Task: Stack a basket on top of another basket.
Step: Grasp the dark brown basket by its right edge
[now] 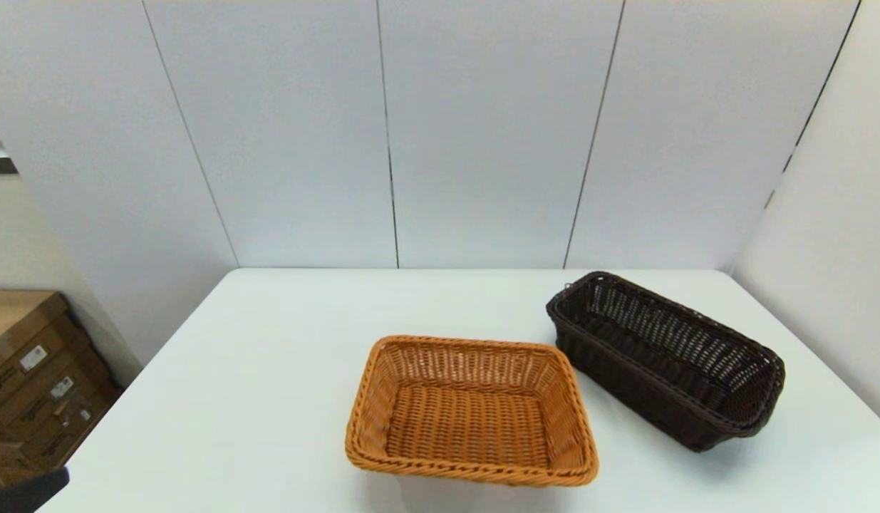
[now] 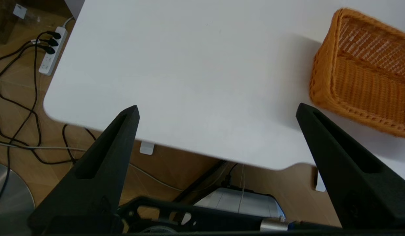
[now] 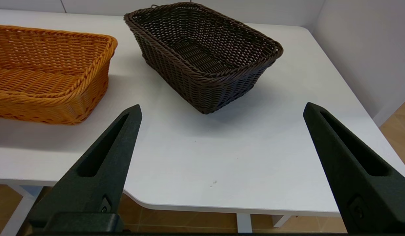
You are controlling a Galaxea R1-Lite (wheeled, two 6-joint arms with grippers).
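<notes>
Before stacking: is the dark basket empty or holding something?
Empty. The dark brown basket shows only bare woven floor and sides in the right wrist and head views.

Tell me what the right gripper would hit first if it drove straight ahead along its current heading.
Probably the near corner of the dark brown basket: it sits ahead of the open right gripper, with only bare table between. Depth is uncertain.

- Orange-tan basket (image 1: 472, 412) upright near the front edge of the white counter (image 1: 268, 370).
- Dark brown basket (image 1: 666, 358) upright to its right, set at an angle, close but apart.
- Cardboard boxes (image 1: 33, 377) on the floor, far left.
</notes>
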